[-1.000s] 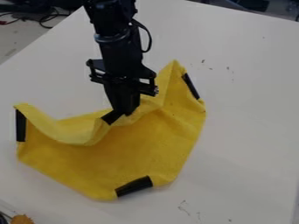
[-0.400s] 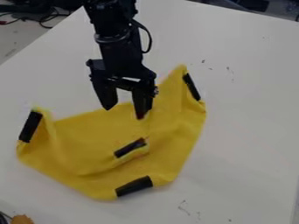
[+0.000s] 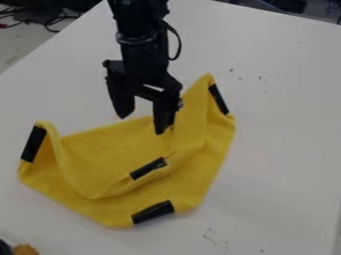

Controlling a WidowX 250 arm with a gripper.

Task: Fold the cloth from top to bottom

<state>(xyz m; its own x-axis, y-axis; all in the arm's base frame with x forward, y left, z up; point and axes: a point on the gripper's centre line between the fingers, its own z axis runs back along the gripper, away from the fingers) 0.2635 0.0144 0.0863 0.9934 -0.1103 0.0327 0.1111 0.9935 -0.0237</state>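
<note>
My black gripper point(image 3: 141, 124) hangs open over the upper edge of the yellow cloth point(image 3: 120, 149), its two fingers spread with nothing held between them. The cloth's top part lies folded down over its middle, and that flap's black-taped corner rests a little above the black-taped bottom corner. Black tape also marks the left corner and the upper right corner. The cloth rises in folds along its left and right sides.
A white table point(image 3: 279, 119) surrounds the cloth. A small orange-brown object point(image 3: 25, 249) sits at the bottom left corner beside something dark. Cables lie beyond the table at the upper left.
The gripper has opened and let go of the cloth's black-taped corner, which dropped toward the bottom edge. Since then the arm has moved slightly up and to the right.
</note>
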